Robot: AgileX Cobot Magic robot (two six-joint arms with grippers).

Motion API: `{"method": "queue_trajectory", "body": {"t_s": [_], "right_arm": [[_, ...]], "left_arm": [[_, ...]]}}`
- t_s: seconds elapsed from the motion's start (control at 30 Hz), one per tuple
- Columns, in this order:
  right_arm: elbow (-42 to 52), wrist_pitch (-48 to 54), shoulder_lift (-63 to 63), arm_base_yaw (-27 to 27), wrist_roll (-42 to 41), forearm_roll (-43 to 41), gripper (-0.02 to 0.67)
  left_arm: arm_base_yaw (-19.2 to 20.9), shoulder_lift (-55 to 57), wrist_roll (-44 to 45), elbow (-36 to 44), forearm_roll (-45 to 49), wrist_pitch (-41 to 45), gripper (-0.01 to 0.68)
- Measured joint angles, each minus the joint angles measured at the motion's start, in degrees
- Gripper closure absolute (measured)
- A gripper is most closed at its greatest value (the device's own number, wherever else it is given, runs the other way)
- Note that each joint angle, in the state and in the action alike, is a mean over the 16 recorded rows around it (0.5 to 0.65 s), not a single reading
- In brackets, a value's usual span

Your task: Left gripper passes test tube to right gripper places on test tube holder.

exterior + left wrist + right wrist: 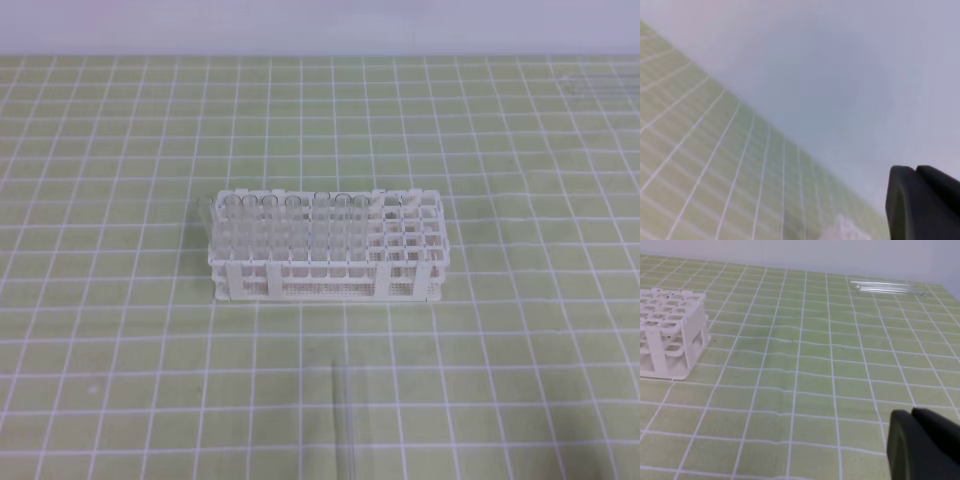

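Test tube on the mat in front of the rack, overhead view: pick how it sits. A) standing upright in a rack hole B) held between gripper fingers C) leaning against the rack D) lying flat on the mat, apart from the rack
D: the test tube lies flat on the green mat, well clear of the white rack, with no gripper near it.

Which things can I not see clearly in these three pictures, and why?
- Left gripper: left wrist view shows only a dark corner, cut by the frame edge; open or shut cannot be told.
- Right gripper: same in the right wrist view.
- Test tube: exterior high view, faint clear glass, lower end cut by the bottom edge.
- Test tube holder: number of tubes standing in it is blurred.
- Spare tubes: too far off to count surely.
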Motion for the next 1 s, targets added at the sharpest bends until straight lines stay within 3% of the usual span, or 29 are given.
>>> {"method": "queue_trajectory", "body": {"t_s": [0.13,0.3,0.6,0.83,1.0], "right_arm": [[0.00,-0.02,0.00,0.00,0.00,0.00,0.666],[0.00,-0.03,0.00,0.00,0.00,0.00,0.666],[0.00,-0.03,0.00,0.00,0.00,0.00,0.666],[0.00,-0.05,0.00,0.00,0.00,0.00,0.666],[0.00,-0.06,0.00,0.00,0.00,0.00,0.666]], "left_arm": [[-0.01,-0.30,-1.28,-0.44,-3.95,-1.95,0.675],[0.00,0.39,-0.53,-3.37,-5.13,2.77,0.675],[-0.01,8.14,8.70,-16.44,-5.74,24.58,0.675],[-0.01,23.21,19.94,-28.30,-5.70,40.84,0.675],[-0.01,34.89,25.75,-34.25,-5.73,47.94,0.675]]}}
